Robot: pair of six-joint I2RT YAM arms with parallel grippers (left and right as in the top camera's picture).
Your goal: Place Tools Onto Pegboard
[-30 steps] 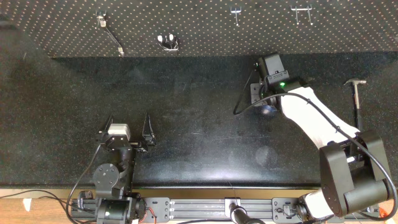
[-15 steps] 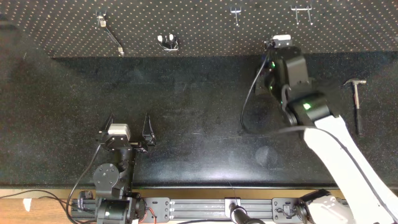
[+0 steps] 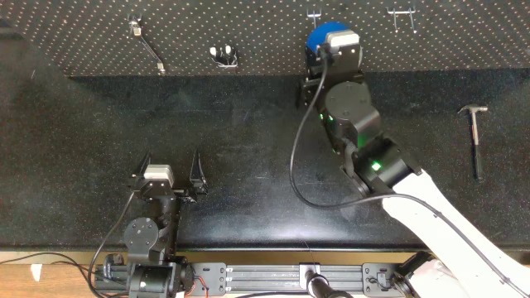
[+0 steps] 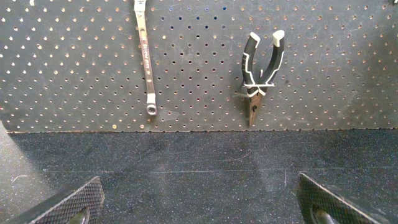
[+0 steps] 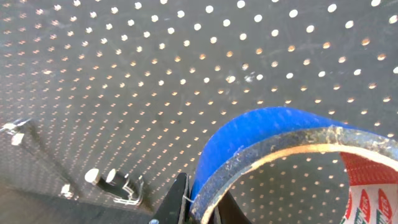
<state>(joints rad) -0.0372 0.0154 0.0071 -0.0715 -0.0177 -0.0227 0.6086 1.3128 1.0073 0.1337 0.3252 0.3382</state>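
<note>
Blue tape roll [image 3: 317, 38] [image 5: 264, 132] is held up at the far pegboard [image 3: 248, 33], just under a hook [image 3: 313, 14] right of centre, ring projecting past the fingers toward the board. Right gripper [image 3: 330, 48] [image 5: 200, 208] is clamped on the roll's wall. Left gripper [image 3: 171, 164] [image 4: 199, 211] is seen near left, jaws spread wide.

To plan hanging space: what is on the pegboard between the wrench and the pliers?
Nothing hangs there: the pegboard is bare between wrench and pliers, as the left wrist view shows.
</note>
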